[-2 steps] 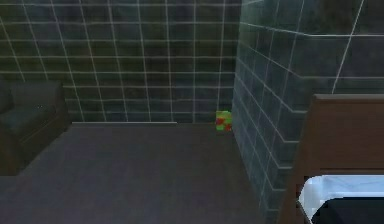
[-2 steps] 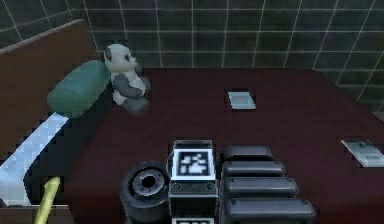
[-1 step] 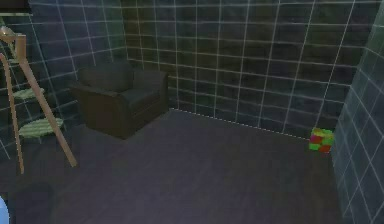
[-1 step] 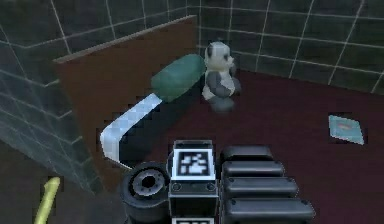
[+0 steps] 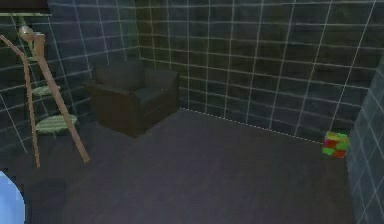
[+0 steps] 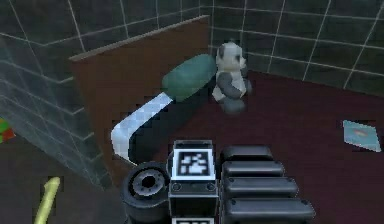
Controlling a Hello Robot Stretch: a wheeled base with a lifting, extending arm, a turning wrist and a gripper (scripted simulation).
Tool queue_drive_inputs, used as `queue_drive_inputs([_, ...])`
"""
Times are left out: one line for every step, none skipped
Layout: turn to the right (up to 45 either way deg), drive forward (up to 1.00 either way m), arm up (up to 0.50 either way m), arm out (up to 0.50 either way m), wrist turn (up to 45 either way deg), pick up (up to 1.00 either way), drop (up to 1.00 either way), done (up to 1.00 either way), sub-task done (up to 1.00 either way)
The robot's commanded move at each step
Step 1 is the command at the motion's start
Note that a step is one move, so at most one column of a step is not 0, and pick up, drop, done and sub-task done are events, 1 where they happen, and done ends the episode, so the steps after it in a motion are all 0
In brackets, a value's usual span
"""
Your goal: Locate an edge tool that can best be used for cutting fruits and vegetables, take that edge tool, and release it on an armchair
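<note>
Dark tiled walls (image 5: pixel 260 60) meet in a corner, and the armchair (image 5: pixel 130 95) sits in that corner with its back and sides near them. Bare floor (image 5: pixel 220 170) lies wide and open in front of the armchair and off to its right, as far as the foot of the side wall. Left of the armchair leans a wooden ladder shelf (image 5: pixel 50 110) with greenish rounds on its rungs, and its nearest leg comes down close to the chair's front corner. Well to the armchair's right, near the side wall's base, lies a small red-and-green thing (image 5: pixel 335 146).

On the arm's side a bed (image 6: pixel 300 130) under a dark red cover takes most of the room. A brown headboard (image 6: pixel 120 70) rises at its end, right against the tiled wall. A teal pillow (image 6: pixel 190 75) lies against the headboard, and a panda toy (image 6: pixel 230 75) sits just beside the pillow. A pale blue flat thing (image 6: pixel 362 133) lies on the cover, well apart from the pillow.

The arm (image 6: pixel 255 185) rises at the bed's near edge, with the pincer (image 6: pixel 140 190) left of its marked white square. The pincer's far end cannot be made out, so it cannot be told whether it holds anything. A thin yellow thing (image 6: pixel 47 200) lies left of the pincer, off the bed's corner. Whether it is the edge tool cannot be told.
</note>
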Motion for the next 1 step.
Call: queue_drive_inputs([0.0, 1.00, 0.00, 0.00, 0.0, 0.00, 0.00, 0.00, 0.00])
